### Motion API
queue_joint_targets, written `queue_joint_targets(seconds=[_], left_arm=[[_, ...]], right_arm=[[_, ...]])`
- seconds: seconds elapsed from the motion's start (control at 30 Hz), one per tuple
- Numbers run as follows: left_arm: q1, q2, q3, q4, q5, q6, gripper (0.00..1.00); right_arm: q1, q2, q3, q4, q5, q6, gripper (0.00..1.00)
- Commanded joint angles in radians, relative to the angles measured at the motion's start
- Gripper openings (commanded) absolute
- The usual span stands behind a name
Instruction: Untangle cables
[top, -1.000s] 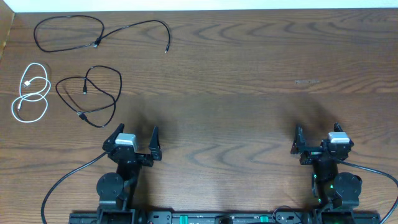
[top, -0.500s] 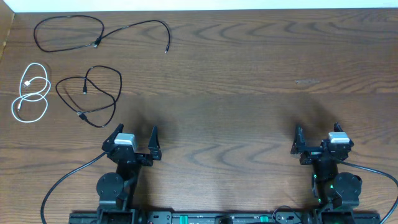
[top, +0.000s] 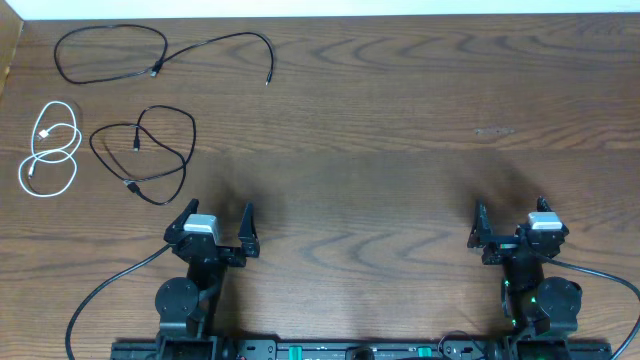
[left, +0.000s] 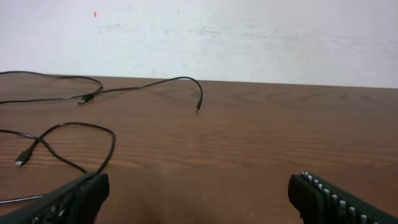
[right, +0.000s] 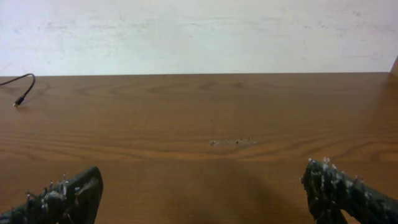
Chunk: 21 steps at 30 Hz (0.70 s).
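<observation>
left gripper (top: 219, 212) & right gripper (top: 510, 215) spread wide, empty. cables (top: 136, 146) fwd-left of left one: thin, light, floppy; prob pinch mid-loop, not ends.

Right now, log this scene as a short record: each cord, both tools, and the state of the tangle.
far cable: thin black cord, one loop and a long tail, far left of the brown wooden table
middle cable: thin black looped cord, crosses only itself
edge cable: thin white cord, figure-eight, by the left edge
left tool: open, empty
right tool: open, empty
tangle: none; the three cords lie apart
</observation>
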<state>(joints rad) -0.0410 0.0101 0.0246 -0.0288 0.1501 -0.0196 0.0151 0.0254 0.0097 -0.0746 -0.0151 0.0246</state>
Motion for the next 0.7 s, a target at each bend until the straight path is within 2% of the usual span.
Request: queue_joint_targets(seconds=[0.0,0.67], left_arm=[[0.005,-0.006,-0.021,-0.03,-0.008,-0.001,0.98],[0.005,-0.006,-0.021,-0.03,-0.008,-0.001,0.98]], right_arm=[[-0.001,-0.003,-0.005,-0.001,-0.006,-0.014,0.99],[-0.002,-0.008,-0.004,-0.001,0.01,-0.015,0.99]])
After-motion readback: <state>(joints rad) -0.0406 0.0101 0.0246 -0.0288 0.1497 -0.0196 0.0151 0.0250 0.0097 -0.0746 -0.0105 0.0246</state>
